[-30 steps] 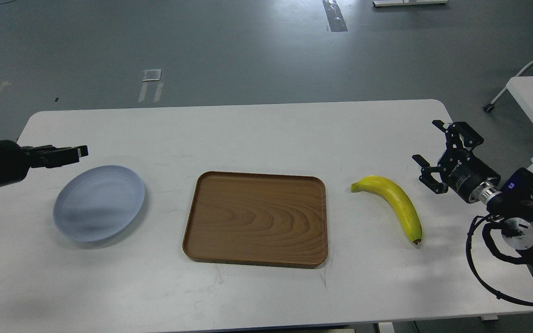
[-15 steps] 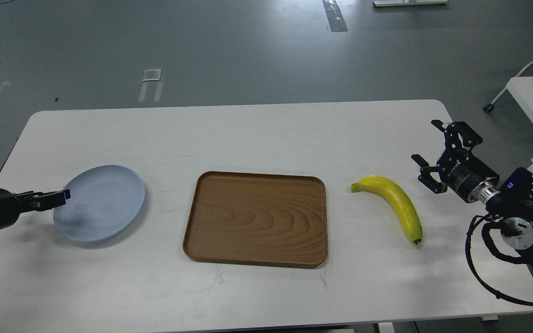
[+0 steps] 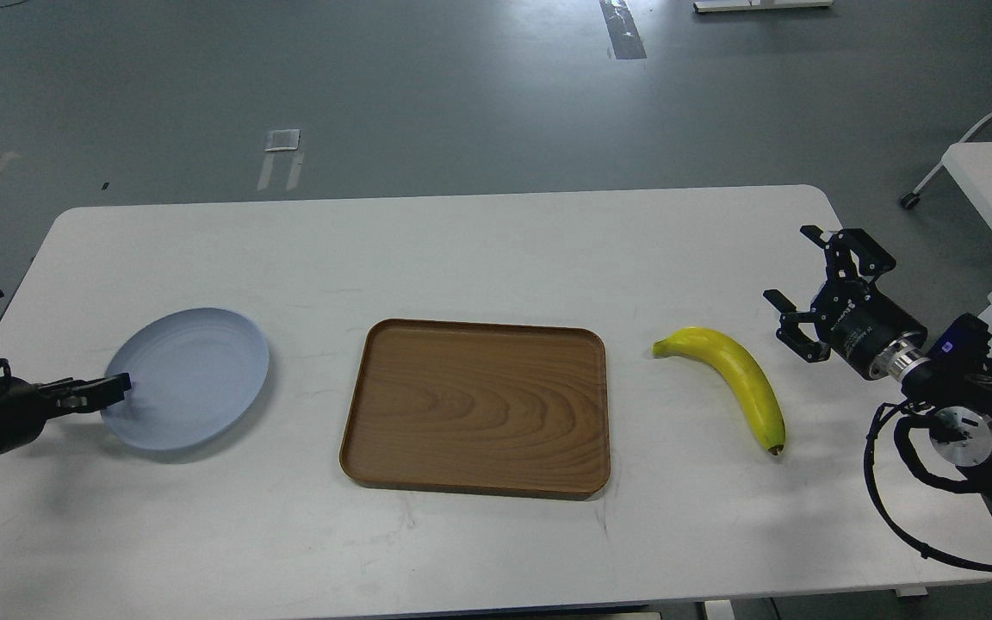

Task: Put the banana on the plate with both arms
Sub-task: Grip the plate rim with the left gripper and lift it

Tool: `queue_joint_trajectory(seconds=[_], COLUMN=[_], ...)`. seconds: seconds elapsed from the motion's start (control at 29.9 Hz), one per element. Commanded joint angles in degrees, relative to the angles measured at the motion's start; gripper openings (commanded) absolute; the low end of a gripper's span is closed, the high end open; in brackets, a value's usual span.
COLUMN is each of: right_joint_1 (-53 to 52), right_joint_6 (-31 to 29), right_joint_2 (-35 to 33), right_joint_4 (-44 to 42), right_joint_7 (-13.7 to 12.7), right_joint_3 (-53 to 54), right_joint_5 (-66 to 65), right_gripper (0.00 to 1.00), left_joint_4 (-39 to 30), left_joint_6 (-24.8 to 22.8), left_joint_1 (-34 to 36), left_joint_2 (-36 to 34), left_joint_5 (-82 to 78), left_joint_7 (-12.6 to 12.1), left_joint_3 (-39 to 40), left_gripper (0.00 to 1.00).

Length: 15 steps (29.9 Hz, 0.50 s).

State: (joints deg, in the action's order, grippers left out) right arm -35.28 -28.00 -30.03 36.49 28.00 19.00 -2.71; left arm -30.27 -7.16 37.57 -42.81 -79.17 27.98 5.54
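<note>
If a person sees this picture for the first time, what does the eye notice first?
Probably the bright yellow banana, lying right of centre on the white table. Next comes the brown wooden tray in the middle, with the pale blue plate to its left. The left gripper is at the plate's left rim.

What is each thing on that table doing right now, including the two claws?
Banana: lying flat on the table, untouched.
Plate: empty, flat on the table.
Tray: empty, between plate and banana.
Left gripper: low at the plate's left rim; open or shut unclear.
Right gripper: open, beside the banana, holding nothing.
</note>
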Motion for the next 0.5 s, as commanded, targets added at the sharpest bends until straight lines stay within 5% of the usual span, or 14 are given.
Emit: queue_joint_trajectory(seconds=[0.0, 0.47], right_joint_1=[0.03, -0.06], right_joint_6=[0.0, 0.0], right_joint_2=[0.23, 0.23], right_joint_4=[-0.02, -0.2], right_joint_7=[0.0, 0.0], right_joint_3=[-0.02, -0.02], right_joint_5=[-0.11, -0.11], right_gripper=[0.99, 0.99], left_joint_4=[-0.05, -0.75], left_joint_6=[-0.05, 0.83], left_joint_1=[0.05, 1.11], left_joint_2=[0.01, -0.52], left_joint_5=[-0.02, 1.91], left_joint_7=[0.02, 0.02], left_joint_3=[-0.01, 0.17], left_gripper=[0.0, 0.0])
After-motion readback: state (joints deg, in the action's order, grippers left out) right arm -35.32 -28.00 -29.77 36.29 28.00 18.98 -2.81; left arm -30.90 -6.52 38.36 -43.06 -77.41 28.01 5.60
